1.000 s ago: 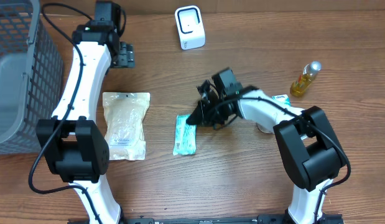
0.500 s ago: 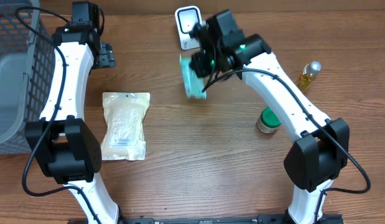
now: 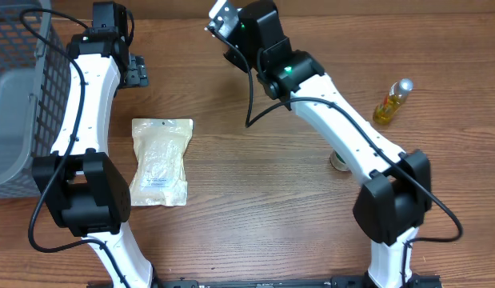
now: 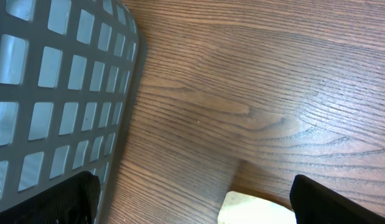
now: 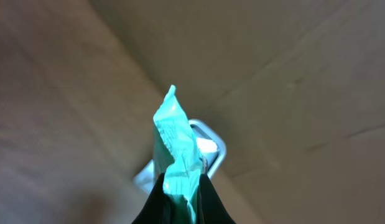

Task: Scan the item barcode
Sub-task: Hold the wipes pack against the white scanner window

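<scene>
Clamped the right gripper (image 5: 180,202) shut on the lower end of a thin green packet (image 5: 175,143). Held the packet upright, off the table (image 3: 255,208), near its far edge and just in front of the white scanner (image 5: 212,148). Could not make out any barcode on the crumpled wrapper. Could not see the packet from overhead, with the right arm covering it. Spread the left gripper (image 3: 136,71) wide, grasping nothing, above bare wood beside the grey basket (image 3: 23,88). Saw a pale pouch (image 3: 161,162) flat on the table near the left arm, a yellow bottle (image 3: 393,101) well off to the right, and a green-lidded jar (image 3: 337,163) half hidden under the right arm.
</scene>
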Controlling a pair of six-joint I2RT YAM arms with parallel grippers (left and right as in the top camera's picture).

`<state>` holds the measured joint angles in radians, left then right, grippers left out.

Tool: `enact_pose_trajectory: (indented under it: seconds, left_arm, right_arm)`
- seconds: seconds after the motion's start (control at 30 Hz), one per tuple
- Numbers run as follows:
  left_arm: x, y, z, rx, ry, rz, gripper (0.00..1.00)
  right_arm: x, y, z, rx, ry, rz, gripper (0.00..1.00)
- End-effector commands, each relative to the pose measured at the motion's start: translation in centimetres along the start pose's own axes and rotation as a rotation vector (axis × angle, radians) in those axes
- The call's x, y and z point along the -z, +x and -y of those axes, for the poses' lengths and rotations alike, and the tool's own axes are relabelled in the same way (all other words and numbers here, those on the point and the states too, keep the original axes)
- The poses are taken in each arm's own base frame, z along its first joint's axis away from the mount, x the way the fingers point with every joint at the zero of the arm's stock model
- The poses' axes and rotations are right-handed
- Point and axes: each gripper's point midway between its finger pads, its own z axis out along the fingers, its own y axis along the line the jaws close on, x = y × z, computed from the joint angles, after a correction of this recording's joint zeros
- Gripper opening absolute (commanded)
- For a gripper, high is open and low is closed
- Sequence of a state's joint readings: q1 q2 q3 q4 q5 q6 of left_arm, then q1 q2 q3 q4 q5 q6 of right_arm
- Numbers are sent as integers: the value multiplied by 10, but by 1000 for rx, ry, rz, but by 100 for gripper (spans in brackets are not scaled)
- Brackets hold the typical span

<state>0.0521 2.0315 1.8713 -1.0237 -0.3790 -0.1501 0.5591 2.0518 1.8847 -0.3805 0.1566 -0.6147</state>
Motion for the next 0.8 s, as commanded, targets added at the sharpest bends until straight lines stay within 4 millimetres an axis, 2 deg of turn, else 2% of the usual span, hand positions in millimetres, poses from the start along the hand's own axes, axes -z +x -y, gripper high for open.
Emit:
enact_pose_trajectory:
  seconds: [0.0,0.3,0.53,0.77]
  left_arm:
    - [5,-5,0,11,-7,19,99]
    - [5,-5,0,11,-7,19,100]
    - [5,-5,0,11,-7,19,100]
    - [5,-5,0,11,-7,19,100]
  right_arm:
    - [-22,2,16,115,116,3,4]
    - [-57,-13,28,176,282,136,4]
    - [-89,7,22,174,362,147,4]
    - [-105,18,16,222,399,151,4]
